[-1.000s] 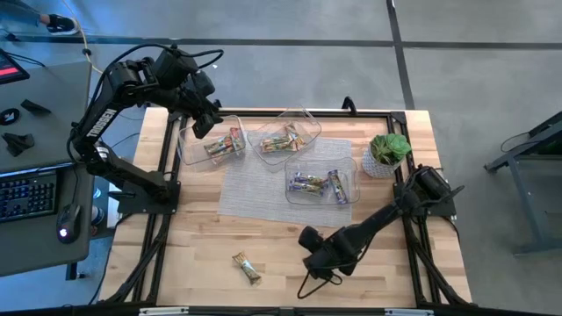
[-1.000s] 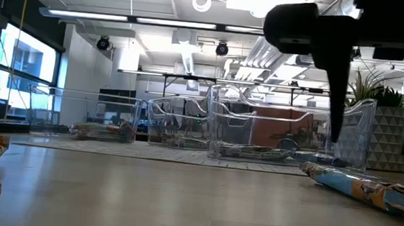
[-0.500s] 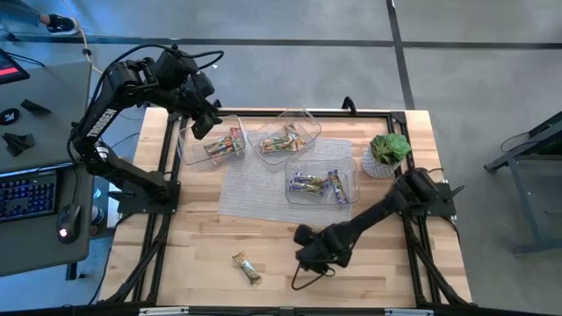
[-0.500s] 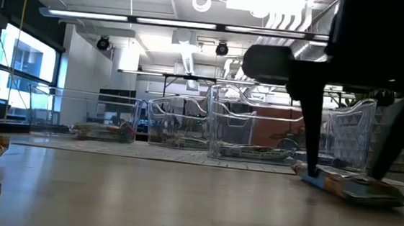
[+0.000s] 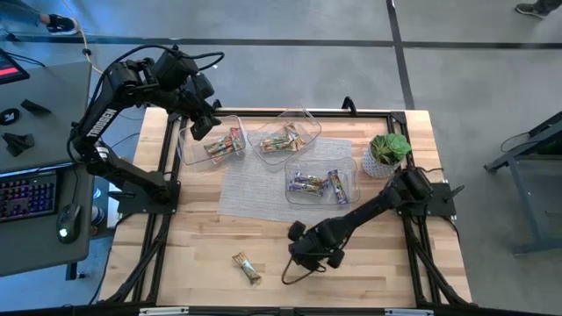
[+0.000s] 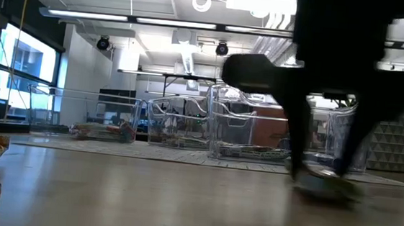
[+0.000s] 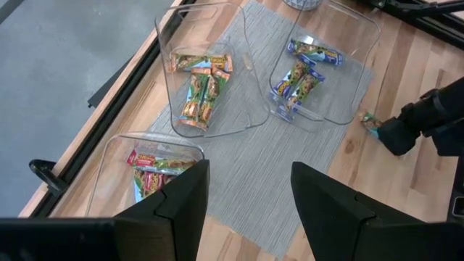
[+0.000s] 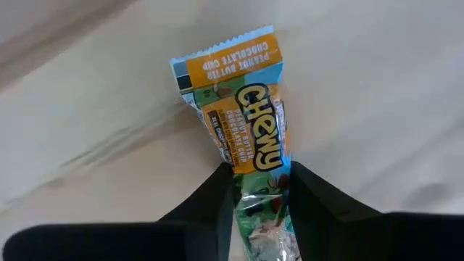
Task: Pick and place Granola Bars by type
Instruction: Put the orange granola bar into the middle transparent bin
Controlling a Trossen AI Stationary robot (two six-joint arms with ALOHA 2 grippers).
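My right gripper (image 5: pixel 304 249) stands near the table's front middle, pointing down, shut on a granola bar (image 8: pixel 243 123) with an orange and blue wrapper. A second loose bar (image 5: pixel 247 268) lies flat on the wood to its left, near the front edge. Three clear tubs hold bars: red-pink ones (image 5: pixel 223 144), green-tan ones (image 5: pixel 283 140) and purple ones (image 5: pixel 316 183). My left gripper (image 5: pixel 204 125) hangs open, high above the far-left tub. My right gripper pinches the bar's two long sides (image 8: pixel 255 170) between its two fingers (image 8: pixel 214 199), about halfway along it. The fingers come from above, pointing down, and lie across the bar. The bar's lower side looks level with the tabletop (image 6: pixel 322 186).
Two of the tubs stand on a grey woven mat (image 5: pixel 259 191) in the table's far half. A potted plant (image 5: pixel 389 153) stands at the right, beside the purple-bar tub. Bare wood lies around the two loose bars. A desk with a keyboard (image 5: pixel 26 193) is left of the table.
My right gripper has moved toward the table's left edge and sunk to the tabletop over the orange and blue bar. Its fingers have closed in on the bar's sides.
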